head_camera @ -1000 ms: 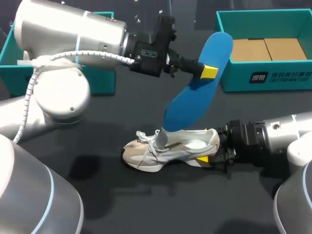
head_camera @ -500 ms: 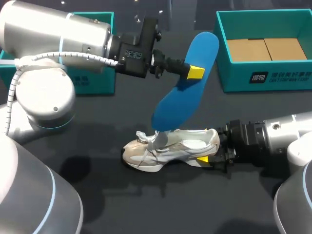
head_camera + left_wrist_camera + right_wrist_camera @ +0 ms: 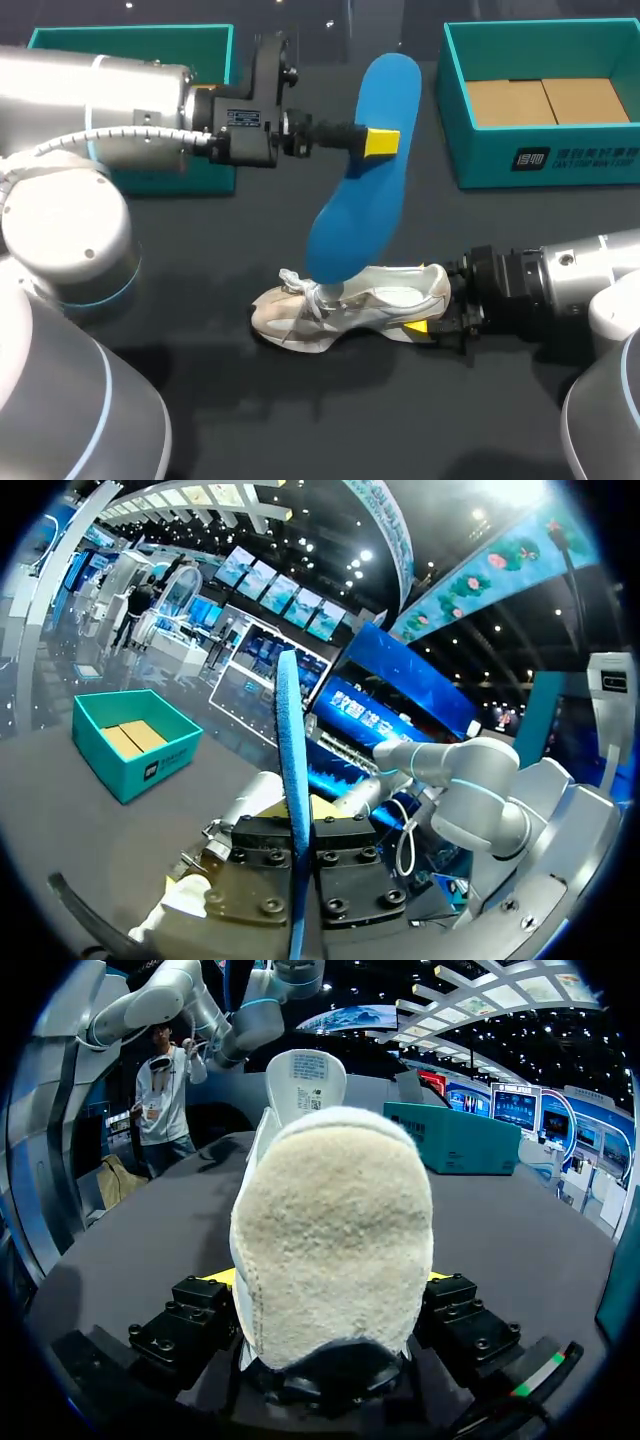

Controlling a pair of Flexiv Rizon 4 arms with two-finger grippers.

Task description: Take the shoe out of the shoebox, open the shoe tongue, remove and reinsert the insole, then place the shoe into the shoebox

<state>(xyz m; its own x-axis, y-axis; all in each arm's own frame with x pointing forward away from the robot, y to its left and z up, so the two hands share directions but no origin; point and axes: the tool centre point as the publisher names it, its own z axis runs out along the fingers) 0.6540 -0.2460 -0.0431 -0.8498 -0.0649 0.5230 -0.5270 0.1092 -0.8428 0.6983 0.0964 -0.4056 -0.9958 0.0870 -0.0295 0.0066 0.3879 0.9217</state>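
While hanging over shoe (image 3: pixel 350 305), clamped mid-length between left gripper (image 3: pixel 381 142) fingers, treat insole (image 3: pixel 350 220) as light, floppy foam; hold shoe on table (image 3: pixel 200 300) by firmer heel, as clamped in right gripper (image 3: pixel 432 308).

shoe (image 3: pixel 392 296) seemingly partly behind insole (image 3: pixel 360 170), shoebox (image 3: pixel 540 165) cropped

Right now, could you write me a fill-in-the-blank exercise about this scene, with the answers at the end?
The left gripper is shut on the ____ insole.
The right gripper holds the shoe by its ____.
The shoe rests on the ____, outside the shoebox.
Missing words: blue; heel; table.
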